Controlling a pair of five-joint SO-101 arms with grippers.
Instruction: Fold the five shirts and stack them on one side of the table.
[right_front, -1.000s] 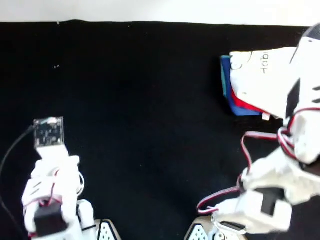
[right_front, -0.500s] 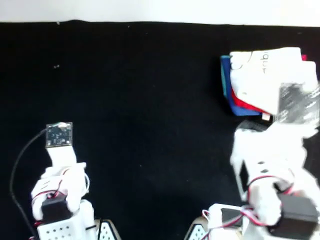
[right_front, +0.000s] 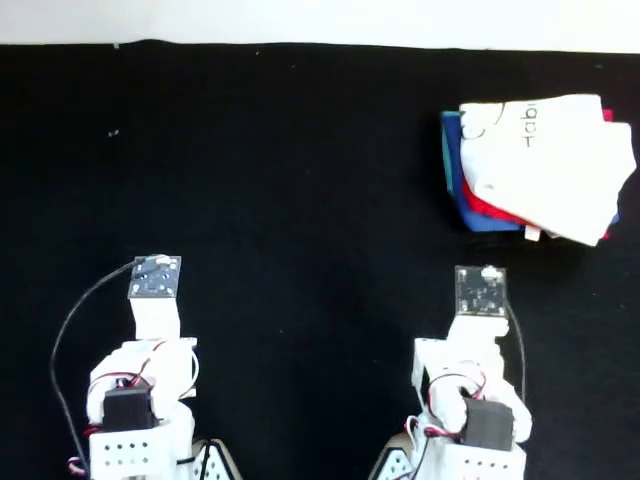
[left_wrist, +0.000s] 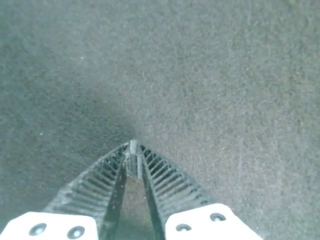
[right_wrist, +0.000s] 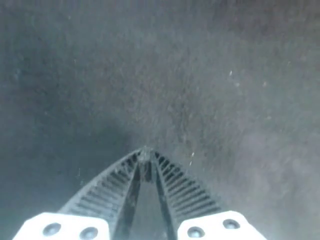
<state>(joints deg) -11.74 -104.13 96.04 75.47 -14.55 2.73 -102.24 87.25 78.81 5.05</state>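
Black table (right_front: 300, 150); left tool (left_wrist: 132, 150), right tool (right_wrist: 145, 152) closed

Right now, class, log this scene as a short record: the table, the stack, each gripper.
table: black cloth cover
stack: folded shirts, white on top, red and blue edges below, at the table's far right
shirt count: cannot tell
left gripper: shut, empty, above bare table
right gripper: shut, empty, above bare table

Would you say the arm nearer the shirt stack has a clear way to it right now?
Probably yes: only bare black table lies between that arm and the shirt stack, with nothing in the way.
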